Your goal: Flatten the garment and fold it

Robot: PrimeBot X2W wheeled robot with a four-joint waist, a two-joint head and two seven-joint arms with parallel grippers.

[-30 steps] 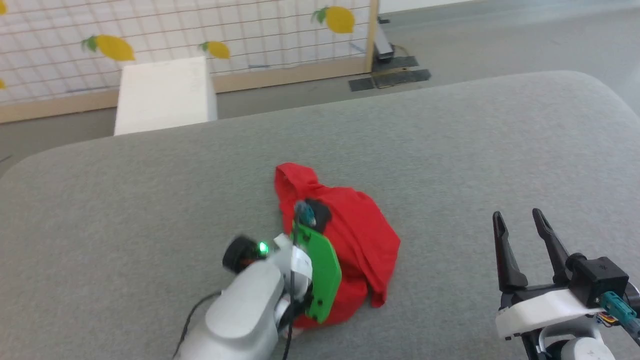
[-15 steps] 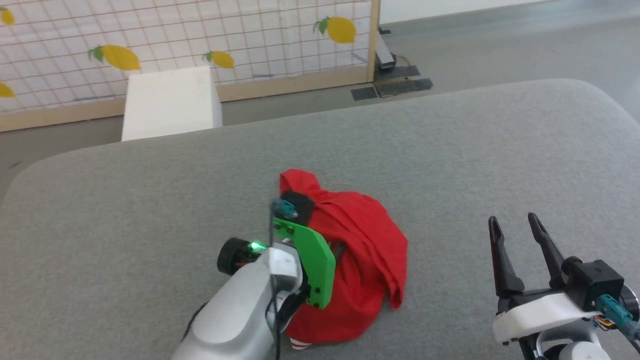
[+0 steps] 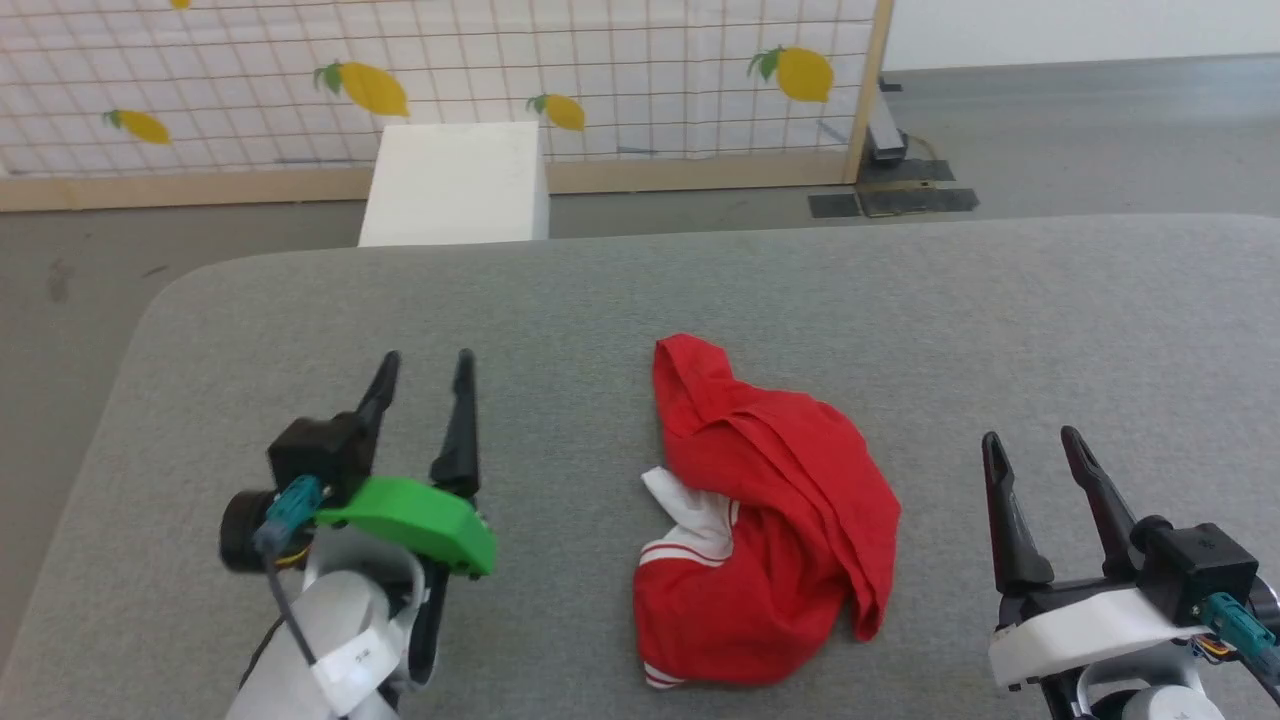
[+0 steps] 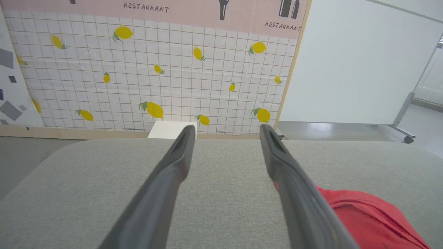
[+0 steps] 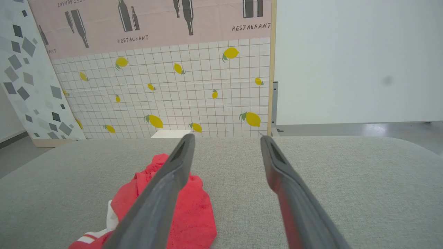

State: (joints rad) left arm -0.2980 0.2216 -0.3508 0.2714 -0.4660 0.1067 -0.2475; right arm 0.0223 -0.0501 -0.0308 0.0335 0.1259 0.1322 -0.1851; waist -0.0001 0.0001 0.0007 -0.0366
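The jersey [image 3: 770,520] lies crumpled on the grey table [image 3: 900,300], between our two grippers and nearer the front edge than the far one. In the head view its long axis runs from near to far, leaning a little. The narrow far end rises to a rounded peak that points away from us and slightly to our left, and the broad near end spreads toward our right. It is a rumpled red heap, folded over itself in thick ridges along its right side. A white sleeve [image 3: 690,520] edged with red stripes pokes out on its left side, and another striped edge peeps out at the near bottom.

Our left gripper [image 3: 428,357] is over bare table to the left of the jersey, fingers spread and holding nothing. In its wrist view the red cloth sits at the lower right, outside the right finger. Our right gripper [image 3: 1030,437] is to the jersey's right, apart from it, fingers likewise parted and empty. Its wrist view shows the cloth low at the left, partly behind the left finger. Beyond the table stand a white box [image 3: 455,185] and a lemon-print wall [image 3: 600,60].
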